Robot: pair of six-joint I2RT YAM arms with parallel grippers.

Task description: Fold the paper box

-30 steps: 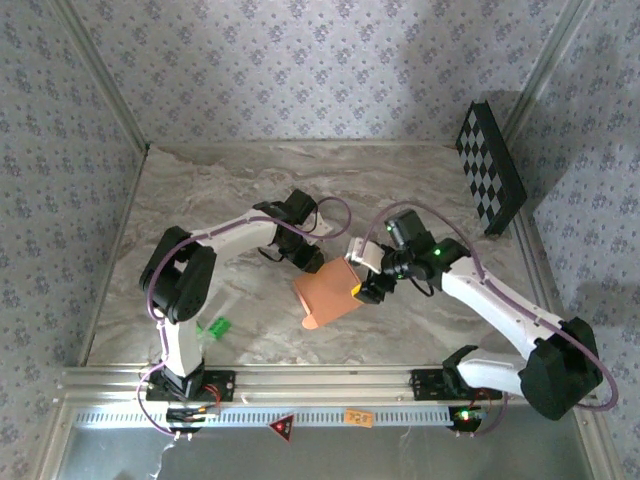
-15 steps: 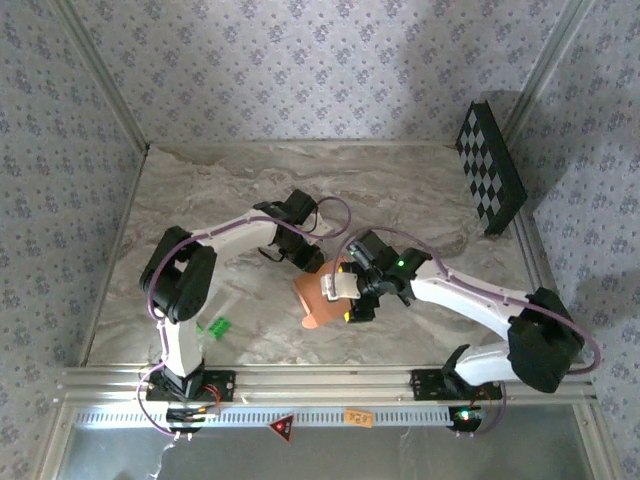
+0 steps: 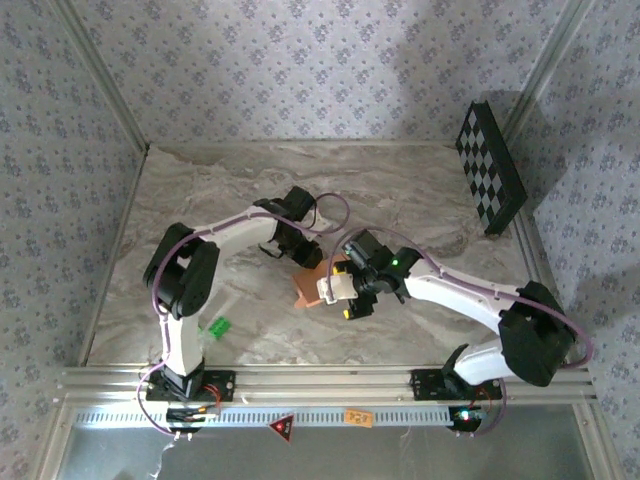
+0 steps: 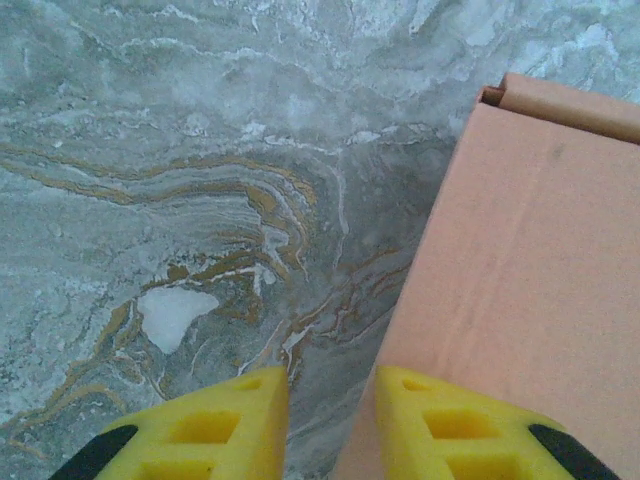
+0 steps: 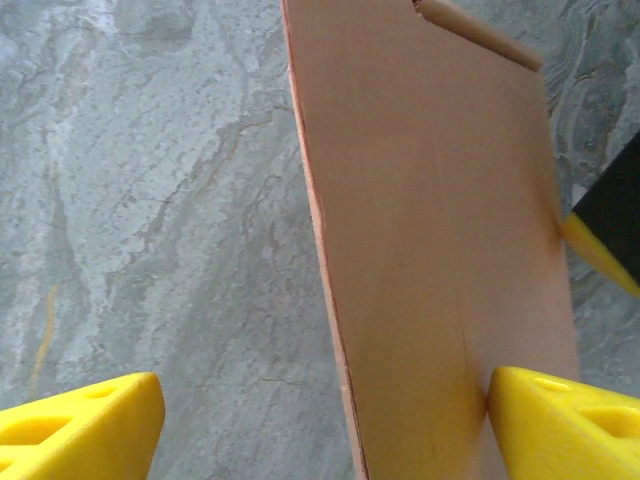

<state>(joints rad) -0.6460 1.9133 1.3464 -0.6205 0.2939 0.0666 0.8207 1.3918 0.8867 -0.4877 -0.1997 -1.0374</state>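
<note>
The paper box (image 3: 305, 289) is a salmon-orange card piece at the table's middle, partly covered by my right gripper (image 3: 338, 288). In the right wrist view a panel of the box (image 5: 430, 200) stands on edge between wide-open yellow fingers and touches the right fingertip (image 5: 570, 420); my right gripper (image 5: 325, 425) is open. My left gripper (image 3: 303, 258) sits at the box's far corner. In the left wrist view the box (image 4: 530, 250) lies flat at the right. The right fingertip (image 4: 450, 430) rests over its edge. Bare table shows in the narrow gap of my left gripper (image 4: 330, 425).
A black-and-white checkerboard panel (image 3: 490, 170) leans at the back right wall. Small green pieces (image 3: 215, 327) lie near the left arm's base. Patterned walls close in the marble table (image 3: 200, 200) on three sides; a metal rail (image 3: 320, 385) runs along the near edge.
My right gripper has swung left onto the box, and the box now shows smaller, with a panel raised. The left gripper has barely moved.
</note>
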